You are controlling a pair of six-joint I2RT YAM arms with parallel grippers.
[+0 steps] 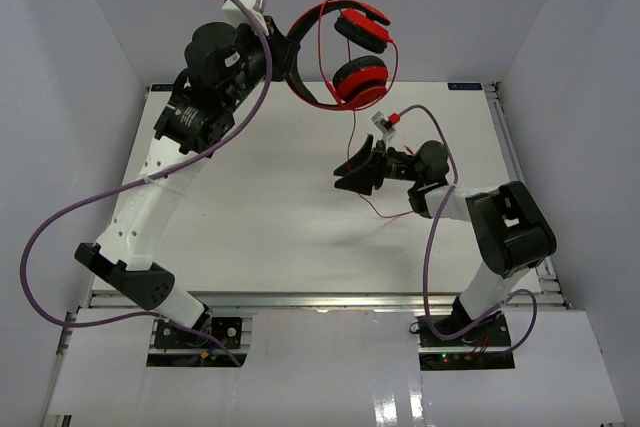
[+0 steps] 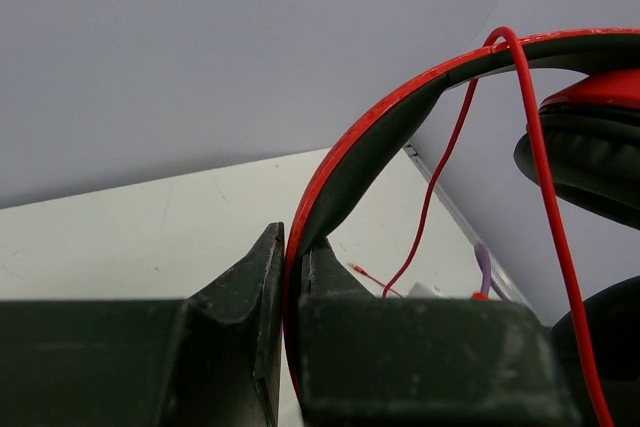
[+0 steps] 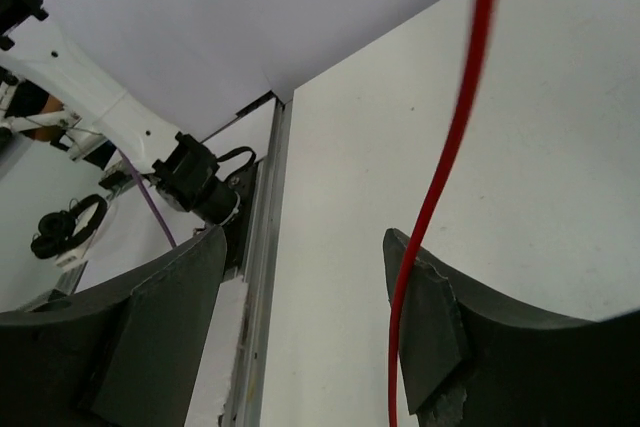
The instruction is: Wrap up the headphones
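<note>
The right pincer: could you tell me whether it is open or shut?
Open: the right pincer shows fingers well apart, the red cable passing unclamped beside one.

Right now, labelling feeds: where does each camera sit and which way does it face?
Top external: above and behind the bases, looking down at the table; left arm and right arm show, left tool holding the headphones aloft.
Left wrist: on the left arm, facing along its shut tool at the clamped headband.
Right wrist: facing along its open right tool at the hanging cable.
Shared: the red cable, in all three.
</note>
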